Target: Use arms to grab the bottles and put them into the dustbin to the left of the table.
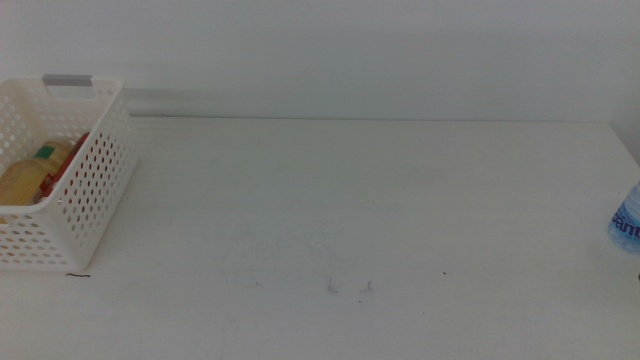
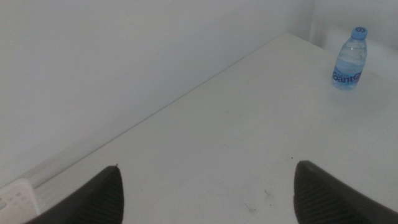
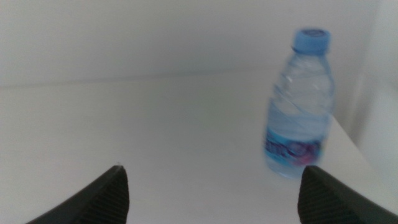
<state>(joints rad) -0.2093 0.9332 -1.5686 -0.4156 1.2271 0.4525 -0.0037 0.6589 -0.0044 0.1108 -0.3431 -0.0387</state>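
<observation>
**Water bottle upright at table's right edge; two items in bin**

Water bottle: clear, blue cap, blue label. Upright on the table, at the far right edge of the middle view, partly cut off by the frame. Touched by nothing. Also seen in the left wrist view, small and well apart from that gripper, near the table's far corner. Seen large but blurred in the right wrist view, standing near the table edge, ahead of the right gripper and off to one side, not between its jaws.

Bin: white, perforated, grey handle strip on the far rim. Placed at the table's left end in the middle view. Corner of it just visible in the left wrist view.

Contents of bin: yellow bottle with green neck label, lying inside; red can just beside it, seen mostly through the holes. Exact contact between the two not discernible.

Left gripper: jaws spread wide, nothing between them, above bare table. Not visible in the middle view.

Right gripper: jaws spread wide, nothing held, near the water bottle but apart from it. Not visible in the middle view.

Table surface: plain white, a few small dark marks near the front centre.
</observation>
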